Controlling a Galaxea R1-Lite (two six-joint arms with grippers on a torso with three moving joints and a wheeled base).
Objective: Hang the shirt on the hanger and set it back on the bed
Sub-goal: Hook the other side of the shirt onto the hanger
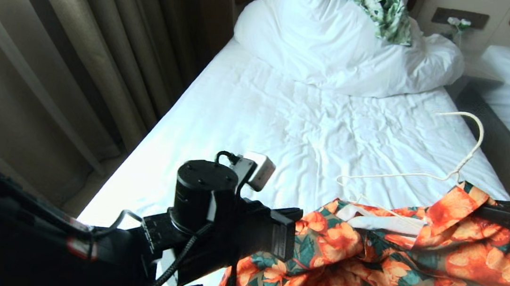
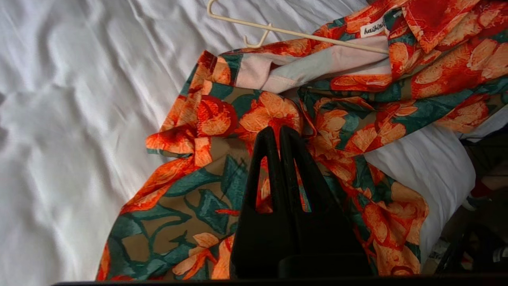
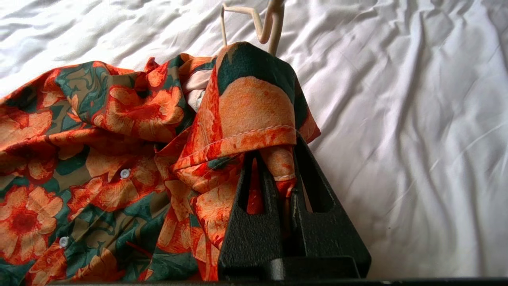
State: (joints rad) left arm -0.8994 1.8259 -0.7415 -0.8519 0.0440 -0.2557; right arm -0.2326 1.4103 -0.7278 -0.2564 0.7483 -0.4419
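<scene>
White sheets cover the bed (image 1: 262, 115). Near its foot edge lies the shirt (image 1: 389, 261), half threaded on the hanger (image 1: 422, 175). Right gripper (image 3: 291, 174) pinches the collar; left gripper (image 2: 278, 133), closed, holds nothing. Dressing remains unfinished.

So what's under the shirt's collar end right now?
The hanger runs under the shirt: its hook and one arm stick out bare above the bed; the rest is covered.

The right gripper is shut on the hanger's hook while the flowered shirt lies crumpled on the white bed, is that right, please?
Not quite: the right gripper is shut on a fold of the shirt, not the hanger, whose hook sticks up free above the bed. The right wrist view shows it.
</scene>
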